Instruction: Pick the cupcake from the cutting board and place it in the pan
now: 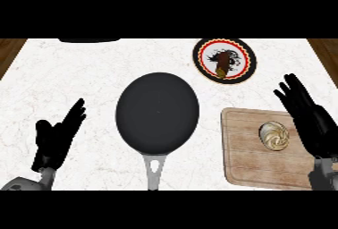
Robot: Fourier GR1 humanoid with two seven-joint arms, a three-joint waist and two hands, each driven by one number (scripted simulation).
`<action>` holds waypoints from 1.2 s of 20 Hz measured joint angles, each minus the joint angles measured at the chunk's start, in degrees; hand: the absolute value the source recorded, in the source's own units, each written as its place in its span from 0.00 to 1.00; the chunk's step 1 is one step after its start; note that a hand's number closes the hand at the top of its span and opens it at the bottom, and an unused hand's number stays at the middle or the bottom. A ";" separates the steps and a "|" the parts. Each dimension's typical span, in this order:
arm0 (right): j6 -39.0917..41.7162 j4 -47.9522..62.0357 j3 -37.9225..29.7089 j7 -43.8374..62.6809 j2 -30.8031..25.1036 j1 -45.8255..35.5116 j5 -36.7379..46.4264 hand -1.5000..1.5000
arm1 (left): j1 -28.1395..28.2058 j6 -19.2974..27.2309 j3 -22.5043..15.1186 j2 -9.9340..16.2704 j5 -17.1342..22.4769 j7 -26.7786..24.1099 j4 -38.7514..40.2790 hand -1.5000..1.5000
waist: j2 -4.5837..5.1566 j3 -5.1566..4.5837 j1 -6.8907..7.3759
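Right hand point(309, 120) hangs over the right edge of the cutting board point(247, 154), fingers straight and spread a little, pointing away from the robot toward the far side of the counter. It holds nothing. Its palm sits just beside the cupcake point(274, 135), on the cupcake's right, and from up here I cannot tell whether the 2 actually touch.

That cupcake, pale and swirled on top, is on the board's upper middle part, upright as far as I can see. The board itself is light wood with rounded corners, lying flat at the right of the white marble counter point(73, 76).

Left of the board, near the middle of the counter, lies the pan point(158, 112): dark, oval-looking from this angle, with nothing in it. Its grey metal handle point(154, 172) points back toward the robot (there is a slot cut in it near the pan's bowl). Pan and board are close but apart, a strip of marble between them.

Over at the left, the left hand point(58, 136) rests open near the lower edge, fingers straight and angled up to the right, thumb out to the side, well apart from the pan.

Farther back, beyond the board, sits 1 round plate point(224, 60) with a dark rim, a red ring and something brown at its centre.
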 measured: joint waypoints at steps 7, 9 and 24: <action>2.86 -9.29 -3.28 -12.38 1.91 -2.79 -3.20 1.00 | -0.10 2.32 4.85 4.59 -2.62 0.75 4.52 0.50 | -0.92 0.20 -0.51; 0.75 -8.96 -6.33 -13.12 -4.36 -1.65 4.95 1.00 | 0.42 2.98 5.65 5.42 -2.78 1.08 5.11 0.50 | -0.85 -0.80 -2.15; -3.35 -15.61 -17.19 -41.50 6.75 22.68 9.04 0.00 | -0.84 1.55 9.03 5.63 -4.29 1.62 9.64 0.50 | -0.01 -0.68 -0.04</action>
